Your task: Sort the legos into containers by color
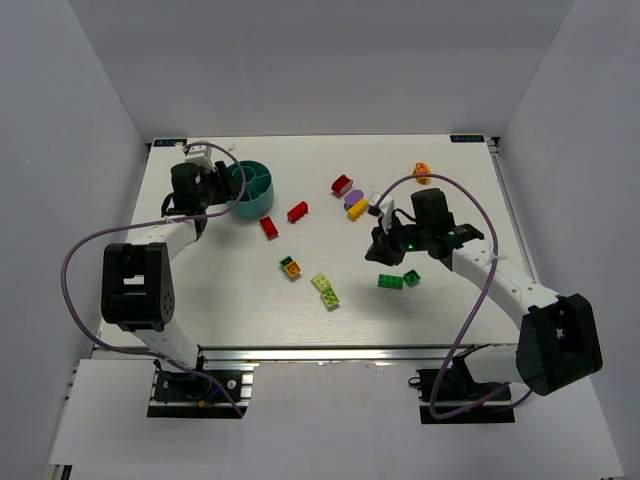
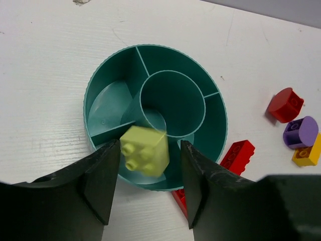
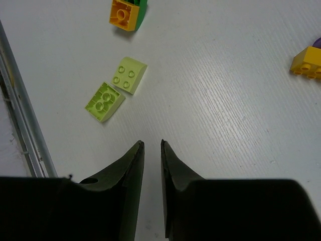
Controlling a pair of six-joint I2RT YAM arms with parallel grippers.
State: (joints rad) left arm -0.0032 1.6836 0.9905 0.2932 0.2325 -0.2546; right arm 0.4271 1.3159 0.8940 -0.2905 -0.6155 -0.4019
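Showing the drop of a pale yellow-green brick (image 2: pixel 144 151) over the teal cup (image 2: pixel 103 95), which stands at the far left of the desk (image 1: pixel 230 290). The left hand (image 2: pixel 149 148) is spread wider than the brick, with a gap visible on the brick's right side, and the brick is blurred. I judge it loose and falling rather than pinched. It sits above the cup's near compartment, close to the central tube (image 2: pixel 173 103) and to the near rim.

Hazards as I read them:
- The brick may strike the rim or a divider wall and tip out onto the desk, beside the red brick (image 2: pixel 238 153) lying just outside the cup.
- It may glance off the tube's lip and settle in the tube or a neighbouring compartment, spoiling the colour sort.
- A tumbling brick could lodge across a divider.

The cause in each case would be the slim margin between brick and walls, not the grip.

Pose: my left arm reaches to the far left, wrist bent so the fingers point at a shallow slant down over the cup. My right arm extends over the right middle of the desk. The right hand (image 3: pixel 151 143) is well above the desk, nearly pressed together with only a slit between its fingers, pinching nothing — a pale lime brick (image 3: pixel 129 74) and a brighter lime brick (image 3: pixel 105 101) lie ahead of it, just beside each other.
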